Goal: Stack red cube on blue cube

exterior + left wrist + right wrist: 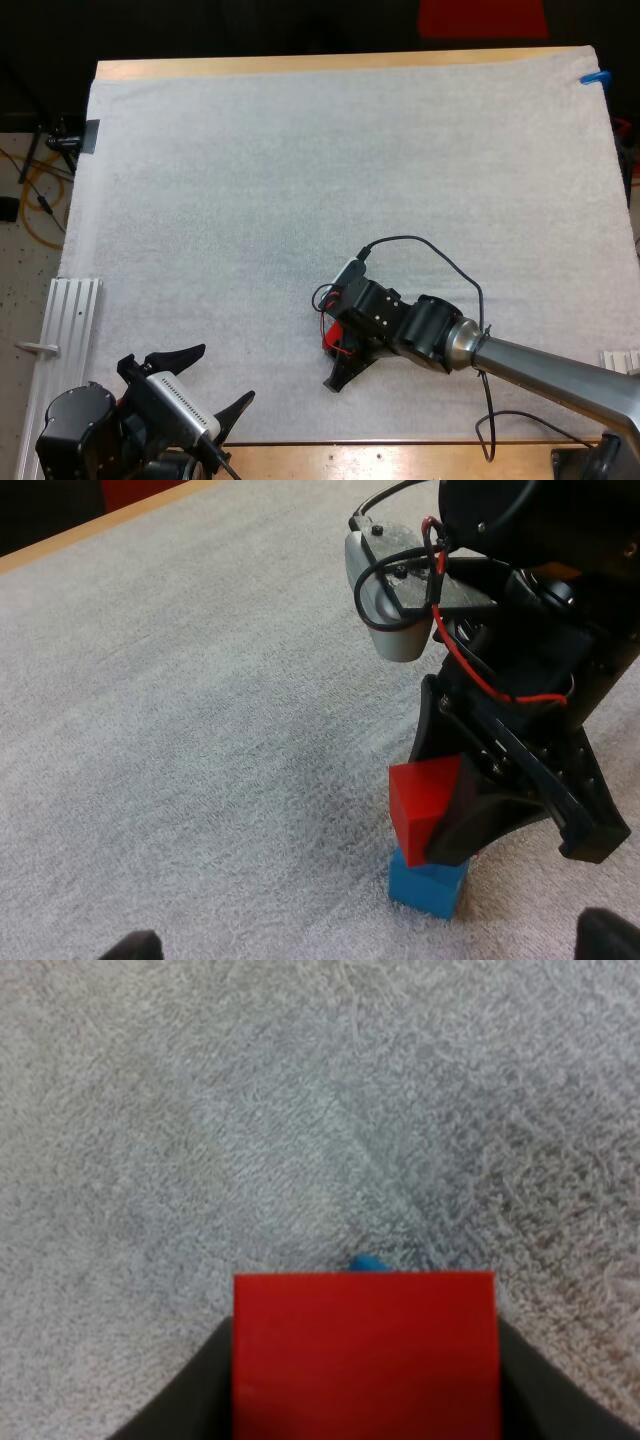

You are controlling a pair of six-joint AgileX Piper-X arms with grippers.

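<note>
Robot right hand [462, 798] angled down, gripping red cube [420, 795] atop blue cube [428, 885], left hand [213, 380] parted

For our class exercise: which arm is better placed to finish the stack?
Right: right fingers hold the red cube just over the blue cube; left fingers sit open, far off.

Right arm [560, 368]: silver tube, black joint; left hand [227, 372] black.
</note>
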